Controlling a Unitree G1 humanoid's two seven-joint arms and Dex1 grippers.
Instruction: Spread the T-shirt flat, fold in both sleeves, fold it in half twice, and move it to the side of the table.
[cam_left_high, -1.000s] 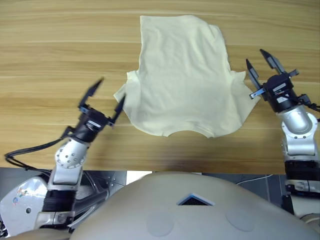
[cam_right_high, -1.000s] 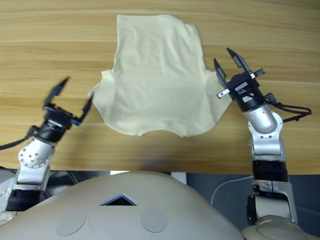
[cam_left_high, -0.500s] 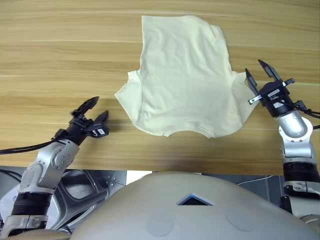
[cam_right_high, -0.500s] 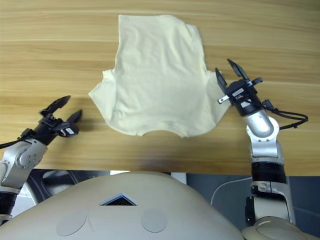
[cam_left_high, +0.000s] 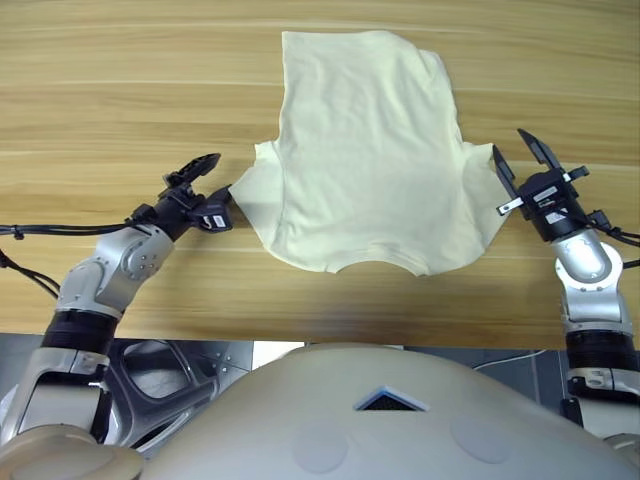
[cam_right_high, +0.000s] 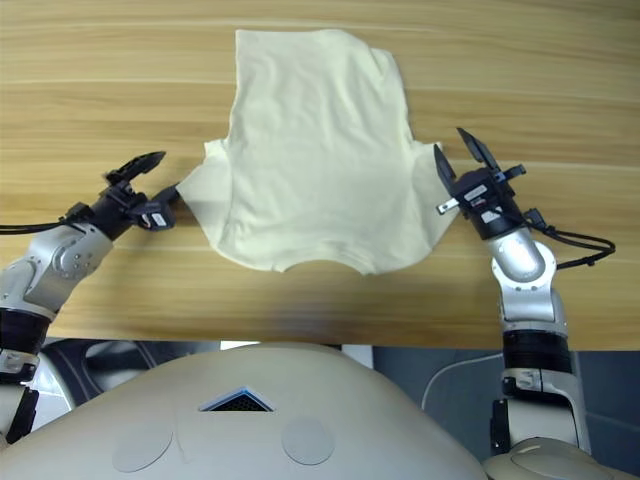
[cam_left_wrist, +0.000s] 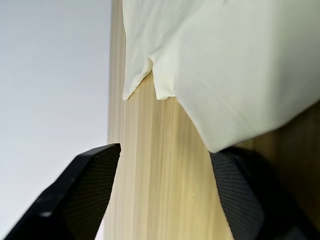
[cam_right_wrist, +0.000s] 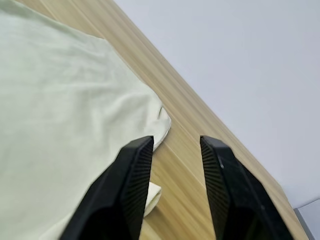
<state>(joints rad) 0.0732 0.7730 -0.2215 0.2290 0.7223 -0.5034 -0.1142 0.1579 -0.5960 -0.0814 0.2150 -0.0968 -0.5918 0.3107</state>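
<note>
Left eye view: pale yellow T-shirt (cam_left_high: 365, 150)

Soft matt cloth T-shirt (cam_left_high: 365, 150), smooth wood-grain table (cam_left_high: 120, 90) (slight sheen)

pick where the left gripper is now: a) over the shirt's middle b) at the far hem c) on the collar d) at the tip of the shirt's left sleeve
d: the left gripper, fingers open, sits right at the tip of the T-shirt's left sleeve.

One T-shirt (cam_left_high: 365, 150); one table (cam_left_high: 100, 80); two grippers: left gripper (cam_left_high: 222, 176), right gripper (cam_left_high: 510, 144).
</note>
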